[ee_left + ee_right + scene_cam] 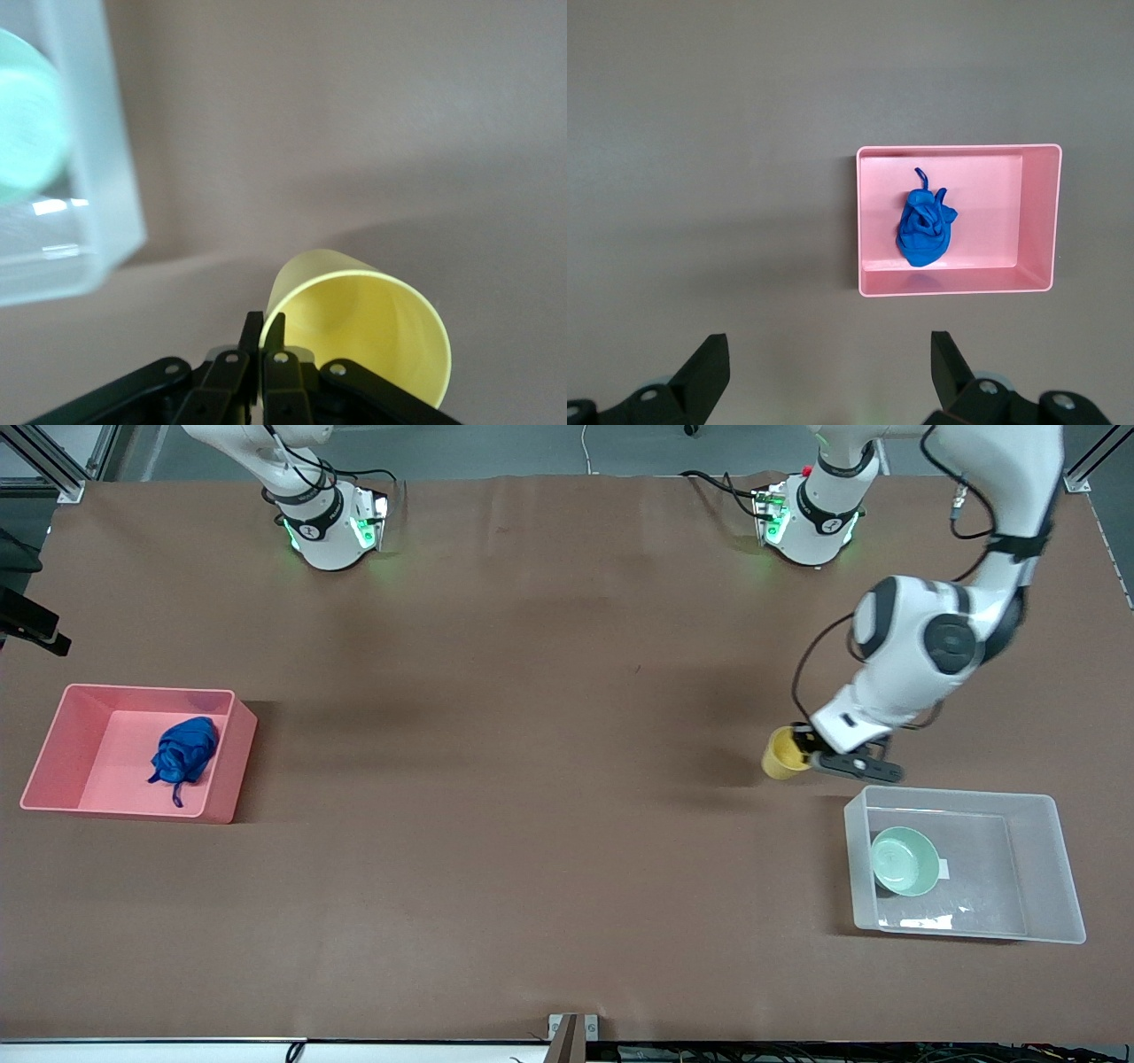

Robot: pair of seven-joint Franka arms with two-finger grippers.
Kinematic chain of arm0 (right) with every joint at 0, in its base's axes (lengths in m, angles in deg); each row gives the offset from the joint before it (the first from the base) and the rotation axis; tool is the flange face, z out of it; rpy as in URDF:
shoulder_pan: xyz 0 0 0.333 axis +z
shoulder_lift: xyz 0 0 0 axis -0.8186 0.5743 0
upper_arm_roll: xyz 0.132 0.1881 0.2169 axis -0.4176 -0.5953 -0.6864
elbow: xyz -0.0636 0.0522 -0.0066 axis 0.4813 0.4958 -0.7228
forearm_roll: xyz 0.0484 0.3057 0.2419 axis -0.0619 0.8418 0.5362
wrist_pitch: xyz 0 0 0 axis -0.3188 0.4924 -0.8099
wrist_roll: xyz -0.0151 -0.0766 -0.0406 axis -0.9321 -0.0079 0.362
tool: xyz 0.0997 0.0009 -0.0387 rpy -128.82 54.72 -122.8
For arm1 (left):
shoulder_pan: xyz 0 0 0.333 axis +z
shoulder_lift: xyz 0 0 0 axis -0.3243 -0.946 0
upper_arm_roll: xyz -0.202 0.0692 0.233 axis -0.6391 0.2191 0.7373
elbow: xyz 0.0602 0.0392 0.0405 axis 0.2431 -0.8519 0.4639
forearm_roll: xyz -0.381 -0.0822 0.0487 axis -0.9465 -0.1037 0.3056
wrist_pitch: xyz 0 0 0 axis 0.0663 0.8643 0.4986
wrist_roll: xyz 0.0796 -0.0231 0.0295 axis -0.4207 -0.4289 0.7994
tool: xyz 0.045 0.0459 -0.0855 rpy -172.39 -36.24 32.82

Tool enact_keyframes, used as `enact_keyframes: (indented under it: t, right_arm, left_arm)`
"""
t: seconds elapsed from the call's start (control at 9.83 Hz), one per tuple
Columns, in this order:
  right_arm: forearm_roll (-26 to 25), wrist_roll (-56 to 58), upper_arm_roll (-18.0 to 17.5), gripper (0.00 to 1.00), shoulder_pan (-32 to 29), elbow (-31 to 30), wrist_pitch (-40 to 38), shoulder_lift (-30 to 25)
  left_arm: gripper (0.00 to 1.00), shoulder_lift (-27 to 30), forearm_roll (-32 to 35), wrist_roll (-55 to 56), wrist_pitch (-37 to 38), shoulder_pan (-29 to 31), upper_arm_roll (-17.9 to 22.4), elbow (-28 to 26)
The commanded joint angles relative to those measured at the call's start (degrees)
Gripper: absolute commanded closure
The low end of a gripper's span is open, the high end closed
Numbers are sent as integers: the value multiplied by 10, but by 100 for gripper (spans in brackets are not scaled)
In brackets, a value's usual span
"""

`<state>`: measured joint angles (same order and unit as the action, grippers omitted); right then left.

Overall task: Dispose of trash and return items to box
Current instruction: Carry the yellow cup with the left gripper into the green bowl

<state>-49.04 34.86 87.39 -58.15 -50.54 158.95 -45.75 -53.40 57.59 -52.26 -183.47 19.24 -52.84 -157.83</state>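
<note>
Nearest you, the mint bowl [904,860] already sits in the clear box [1059,868]. Over the bench [532,779] just beside that box, the left gripper [804,751] has its jaws clenched on the yellow cup [783,754] by the rim wall; it's light, thin plastic, so grip gently. The blue wad [183,752] lies in the pink bin [66,726]. Your right gripper [828,376] waits high above, jaws spread

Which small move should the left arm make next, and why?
Probably carry the yellow cup over the clear bin and lower it. The left pincer pinches its rim just outside the bin, where the green bowl already lies.
</note>
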Motion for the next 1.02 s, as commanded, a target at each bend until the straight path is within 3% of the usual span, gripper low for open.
enact_keyframes:
  t: [0.0, 0.2, 0.41, 0.71, 0.92]
  right_arm:
    - [5, 6, 6, 0, 7, 6, -2, 2]
    - [5, 7, 6, 0, 5, 6, -2, 2]
    - [5, 10, 6, 0, 5, 6, -2, 2]
    - [5, 12, 6, 0, 4, 6, -3, 2]
    - [5, 12, 6, 0, 3, 6, -3, 2]
  left_arm:
    - [100, -51, 8, -86, 51, 5, 72, 105]
    - [100, -116, 5, -95, 51, 5, 119, 206]
    - [100, -199, 5, -98, 50, 10, 140, 287]
    - [99, -261, 4, -98, 47, 21, 140, 313]
    - [91, -279, 5, -96, 45, 23, 141, 306]
